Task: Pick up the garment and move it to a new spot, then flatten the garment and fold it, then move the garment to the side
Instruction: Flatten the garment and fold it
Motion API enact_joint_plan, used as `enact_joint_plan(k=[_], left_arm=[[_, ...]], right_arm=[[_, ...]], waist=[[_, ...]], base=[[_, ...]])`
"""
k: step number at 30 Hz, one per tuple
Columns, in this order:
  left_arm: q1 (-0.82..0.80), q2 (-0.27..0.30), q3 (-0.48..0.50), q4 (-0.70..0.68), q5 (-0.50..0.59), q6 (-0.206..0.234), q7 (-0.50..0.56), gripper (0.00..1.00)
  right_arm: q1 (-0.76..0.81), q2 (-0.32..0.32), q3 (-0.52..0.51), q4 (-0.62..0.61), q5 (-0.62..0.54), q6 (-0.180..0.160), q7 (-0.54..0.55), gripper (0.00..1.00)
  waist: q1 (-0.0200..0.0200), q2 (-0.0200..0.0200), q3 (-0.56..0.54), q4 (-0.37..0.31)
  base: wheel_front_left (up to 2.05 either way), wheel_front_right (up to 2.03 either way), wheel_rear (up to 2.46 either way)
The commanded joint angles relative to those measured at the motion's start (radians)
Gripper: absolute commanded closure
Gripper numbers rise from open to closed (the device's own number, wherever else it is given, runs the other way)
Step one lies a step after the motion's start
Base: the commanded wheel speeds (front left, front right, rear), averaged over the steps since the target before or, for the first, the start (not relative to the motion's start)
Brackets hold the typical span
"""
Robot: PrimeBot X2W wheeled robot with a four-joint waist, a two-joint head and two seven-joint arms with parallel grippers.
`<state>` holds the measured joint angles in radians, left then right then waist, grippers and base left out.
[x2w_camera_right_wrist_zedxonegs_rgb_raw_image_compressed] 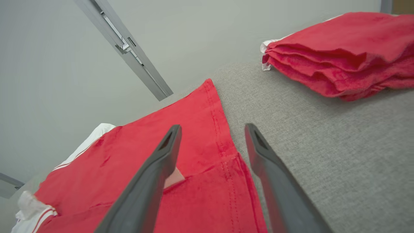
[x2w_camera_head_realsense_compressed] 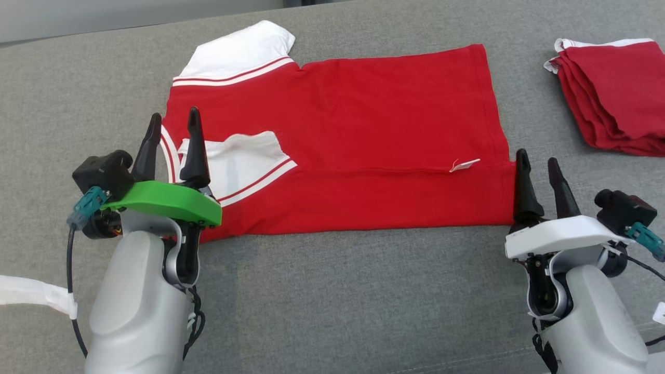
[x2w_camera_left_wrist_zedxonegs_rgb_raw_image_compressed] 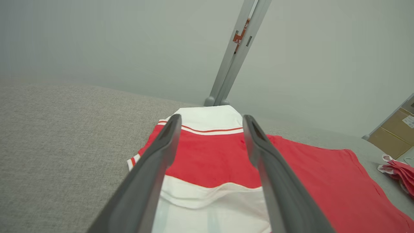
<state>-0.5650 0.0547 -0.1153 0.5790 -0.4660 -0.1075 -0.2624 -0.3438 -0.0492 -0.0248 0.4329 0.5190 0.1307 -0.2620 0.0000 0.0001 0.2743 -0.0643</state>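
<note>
The garment (x2w_camera_head_realsense_compressed: 358, 130) is a red shirt with white, red-striped sleeves, lying on the grey cushion with its near long edge folded up over itself. A small white label (x2w_camera_head_realsense_compressed: 464, 165) sticks out at the fold line. My left gripper (x2w_camera_head_realsense_compressed: 173, 122) stands open over the shirt's left end, above the folded-in white sleeve (x2w_camera_left_wrist_zedxonegs_rgb_raw_image_compressed: 207, 200), with nothing between its fingers. My right gripper (x2w_camera_head_realsense_compressed: 537, 160) stands open at the shirt's right edge, holding nothing. In the right wrist view the red hem (x2w_camera_right_wrist_zedxonegs_rgb_raw_image_compressed: 223, 142) runs between the two fingers.
A stack of folded red garments (x2w_camera_head_realsense_compressed: 618, 93) sits at the far right of the grey cushion (x2w_camera_head_realsense_compressed: 332, 301). A white strap (x2w_camera_head_realsense_compressed: 36, 296) lies at the left edge. A metal post (x2w_camera_left_wrist_zedxonegs_rgb_raw_image_compressed: 233, 61) and a pale wall stand behind; a cardboard box (x2w_camera_left_wrist_zedxonegs_rgb_raw_image_compressed: 394, 132) shows at the right.
</note>
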Motion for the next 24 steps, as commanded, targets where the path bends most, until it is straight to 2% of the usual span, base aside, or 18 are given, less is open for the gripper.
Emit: enact_joint_plan(k=[1, 6, 10, 16, 21, 24], left_arm=[[0.025, 0.001, 0.009, -0.021, 0.015, -0.007, -0.002, 0.0], [0.091, 0.004, 0.034, -0.112, 0.03, -0.015, -0.003, 0.0], [0.158, 0.042, 0.042, -0.15, 0.015, -0.017, 0.015, 0.0], [0.264, 0.081, 0.073, -0.202, -0.029, 0.032, 0.181, 0.0], [0.342, 0.052, 0.081, -0.204, -0.125, 0.08, 0.383, 0.0], [0.349, 0.04, 0.087, -0.193, -0.154, 0.095, 0.42, 0.0]], right_arm=[[0.03, -0.002, -0.01, -0.027, -0.025, 0.0, -0.003, 0.0], [0.099, -0.003, -0.05, -0.137, -0.126, 0.0, -0.003, 0.0], [0.161, -0.002, -0.074, -0.221, -0.202, 0.0, 0.042, 0.0], [0.249, -0.002, -0.077, -0.333, -0.243, 0.0, 0.143, 0.0], [0.29, -0.003, -0.075, -0.383, -0.235, 0.0, 0.196, 0.0], [0.289, -0.002, -0.067, -0.386, -0.228, 0.0, 0.208, 0.0]], waist=[[0.0, -0.0001, -0.003, -0.001], [0.0, -0.0001, -0.026, 0.004], [0.0, -0.0001, -0.055, 0.015], [0.0, -0.0001, -0.093, 0.035], [0.0, -0.0001, -0.101, 0.044], [0.0, -0.0001, -0.092, 0.038]], base=[[0.0, 0.0, 0.0], [0.0, 0.0, 0.0], [0.0, 0.0, 0.0], [0.0, 0.0, 0.0], [0.0, 0.0, 0.0], [0.0, 0.0, 0.0]])
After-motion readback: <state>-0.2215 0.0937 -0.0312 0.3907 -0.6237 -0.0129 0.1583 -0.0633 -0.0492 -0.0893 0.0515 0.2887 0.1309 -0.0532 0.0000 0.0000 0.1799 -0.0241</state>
